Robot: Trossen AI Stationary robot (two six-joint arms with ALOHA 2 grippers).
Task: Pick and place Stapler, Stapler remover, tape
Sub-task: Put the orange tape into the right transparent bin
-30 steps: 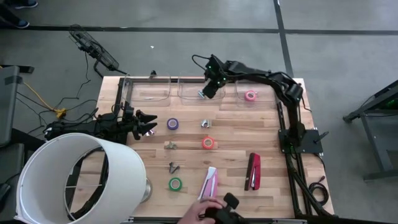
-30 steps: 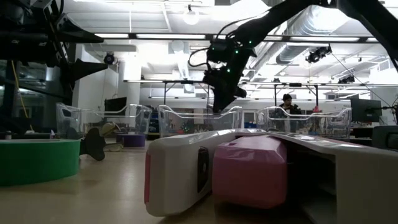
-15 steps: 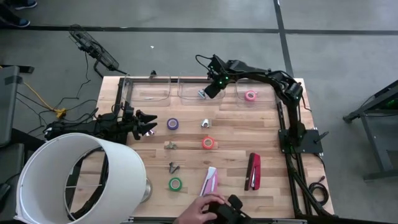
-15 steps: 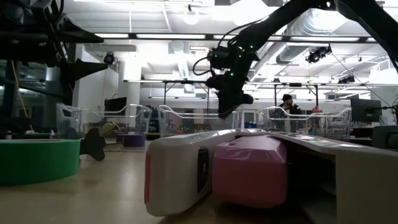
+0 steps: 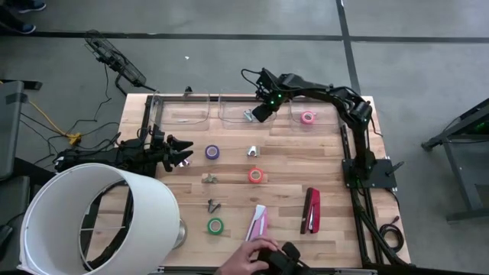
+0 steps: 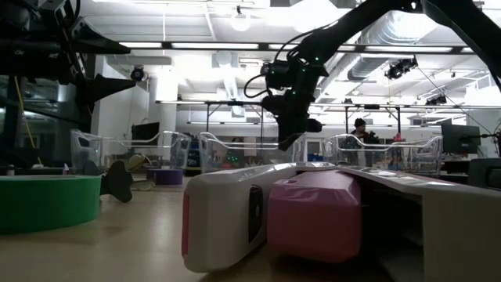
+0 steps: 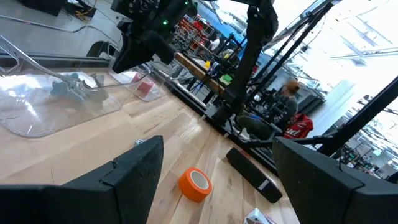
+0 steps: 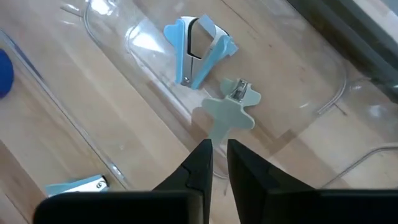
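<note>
- Your high camera hangs over the wooden table (image 5: 290, 153) and looks straight down. You see the whole top.
- Your low camera sits right on the table top, very close to the pink and white stapler (image 6: 274, 219). It looks level toward the clear trays (image 6: 235, 149) and the room behind.
- Your left wrist camera looks across the table, past the orange tape roll (image 7: 194, 184).
- Your right wrist camera looks down, close over a clear tray holding a blue staple remover (image 8: 198, 50).
- High and low both see the green tape roll (image 5: 215, 226).
</note>
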